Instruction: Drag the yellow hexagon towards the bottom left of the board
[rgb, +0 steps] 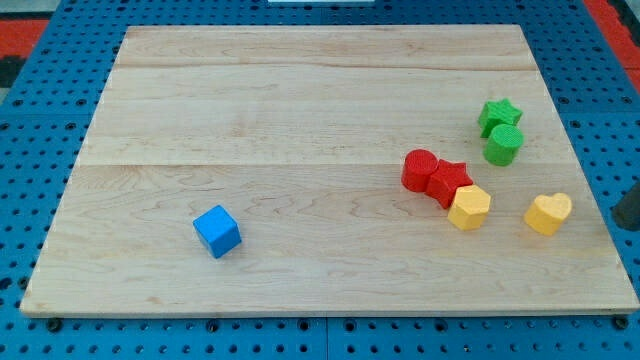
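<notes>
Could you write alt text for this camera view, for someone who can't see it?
A wooden board holds seven small blocks: a blue cube alone at lower left, and at right a yellow hexagon touching a red star and red cylinder, a yellow heart, and a green star above a green cylinder. My tip sits at the right edge, beyond the heart.

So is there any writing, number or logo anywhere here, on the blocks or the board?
None can be read. The wooden board shows only grain. The blue cube, red blocks, green blocks, yellow hexagon and yellow heart are plain. My tip at the view's right edge carries no marking.
</notes>
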